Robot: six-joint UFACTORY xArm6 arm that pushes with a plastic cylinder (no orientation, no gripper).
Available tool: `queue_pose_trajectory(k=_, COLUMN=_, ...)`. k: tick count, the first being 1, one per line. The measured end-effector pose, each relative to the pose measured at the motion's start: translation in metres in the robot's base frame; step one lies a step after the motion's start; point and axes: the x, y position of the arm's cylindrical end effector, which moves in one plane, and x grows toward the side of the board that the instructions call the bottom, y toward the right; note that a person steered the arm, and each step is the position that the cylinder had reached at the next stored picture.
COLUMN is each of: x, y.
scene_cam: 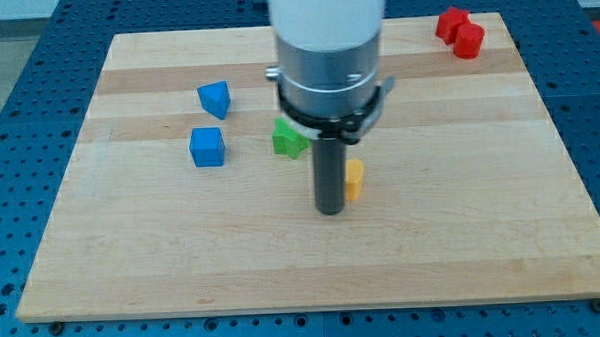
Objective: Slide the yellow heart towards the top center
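Note:
The yellow heart (pixel 354 179) lies near the middle of the wooden board (pixel 183 263), partly hidden behind the rod. My tip (pixel 330 211) rests on the board just left of and slightly below the yellow block, touching or nearly touching it. The arm's wide silver body covers the board above the tip up to the view's top centre.
A green block (pixel 288 139) sits just upper left of the tip, partly hidden by the arm. A blue cube (pixel 207 147) and a blue angular block (pixel 214 97) lie to the left. Two red blocks (pixel 459 31) sit at the top right corner.

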Motion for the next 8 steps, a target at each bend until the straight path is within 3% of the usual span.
queue_pose_trajectory(k=3, x=-0.058, y=0.013)
queue_pose_trajectory(k=8, x=-0.119, y=0.074)
